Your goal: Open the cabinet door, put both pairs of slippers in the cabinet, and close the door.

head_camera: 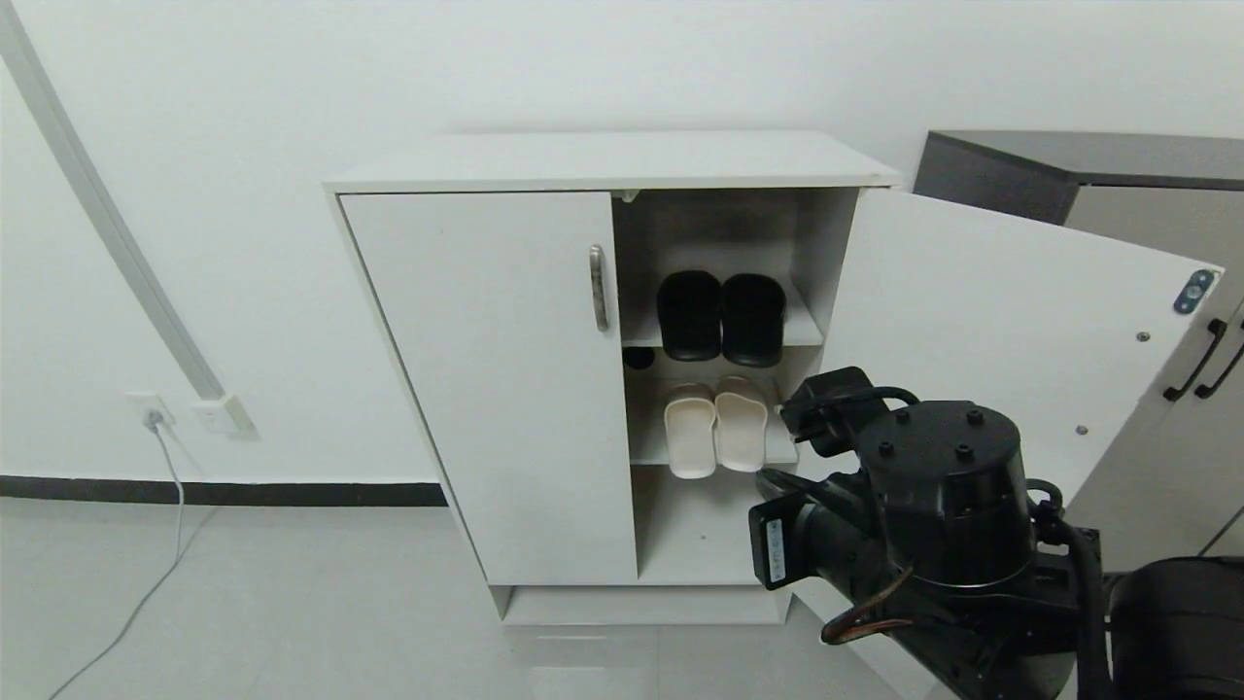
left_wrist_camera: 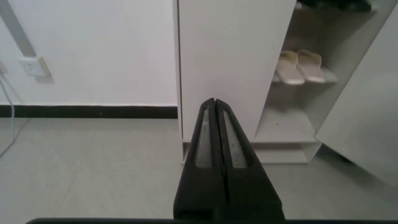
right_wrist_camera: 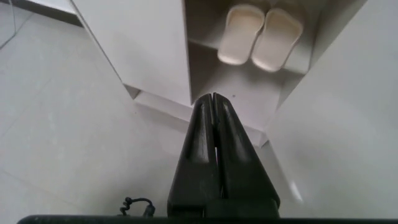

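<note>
The white cabinet (head_camera: pixel 603 160) stands with its right door (head_camera: pixel 991 321) swung wide open and its left door (head_camera: pixel 486 379) closed. Inside the cabinet, the black slippers (head_camera: pixel 721 316) sit side by side on the upper shelf, and the cream slippers (head_camera: pixel 716 428) sit side by side on the shelf below. The right gripper (right_wrist_camera: pixel 214 102) hangs before the cabinet's open compartment, fingers pressed together, gripping nothing. The left gripper (left_wrist_camera: pixel 214 106) points at the foot of the cabinet's closed door, fingers likewise together, touching nothing.
</note>
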Available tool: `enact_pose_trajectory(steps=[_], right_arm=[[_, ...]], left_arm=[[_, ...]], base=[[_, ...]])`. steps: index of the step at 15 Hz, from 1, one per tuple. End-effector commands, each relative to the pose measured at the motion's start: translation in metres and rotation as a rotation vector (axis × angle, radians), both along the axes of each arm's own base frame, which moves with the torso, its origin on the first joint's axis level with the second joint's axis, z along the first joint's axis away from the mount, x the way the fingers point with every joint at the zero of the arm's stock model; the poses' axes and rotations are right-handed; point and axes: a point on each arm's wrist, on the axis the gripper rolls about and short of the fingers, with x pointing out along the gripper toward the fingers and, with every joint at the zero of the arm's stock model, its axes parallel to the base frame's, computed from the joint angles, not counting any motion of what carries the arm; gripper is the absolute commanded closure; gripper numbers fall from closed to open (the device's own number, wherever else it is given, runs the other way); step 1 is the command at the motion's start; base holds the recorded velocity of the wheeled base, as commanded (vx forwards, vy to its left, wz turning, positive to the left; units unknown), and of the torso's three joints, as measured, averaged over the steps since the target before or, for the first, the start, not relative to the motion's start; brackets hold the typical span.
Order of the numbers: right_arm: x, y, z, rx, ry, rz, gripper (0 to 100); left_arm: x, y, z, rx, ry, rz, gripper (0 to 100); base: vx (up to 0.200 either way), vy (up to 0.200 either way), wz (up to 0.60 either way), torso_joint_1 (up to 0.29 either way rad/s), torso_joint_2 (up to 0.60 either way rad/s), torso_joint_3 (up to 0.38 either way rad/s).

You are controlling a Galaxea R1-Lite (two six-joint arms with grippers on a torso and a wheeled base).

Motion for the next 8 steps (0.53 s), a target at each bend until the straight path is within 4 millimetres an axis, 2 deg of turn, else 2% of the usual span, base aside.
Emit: enact_pose_trajectory(steps=[1,8], right_arm=[[0.0001,0.0001,-0.0004,-0.001,0.001,0.0,100],[0.0002,0.0003,-0.0009,-0.002,0.002,0.0,100]], left_arm=[[0.0001,0.0,-0.0001,-0.001,0.001,0.001,100],[0.0001,0.0,-0.0001,0.001,0.001,0.001,100]], base=[[0.0,0.0,0.0,0.105,-0.49,-0.354],[0.0,0.0,0.0,0.138,-0.46,-0.334]])
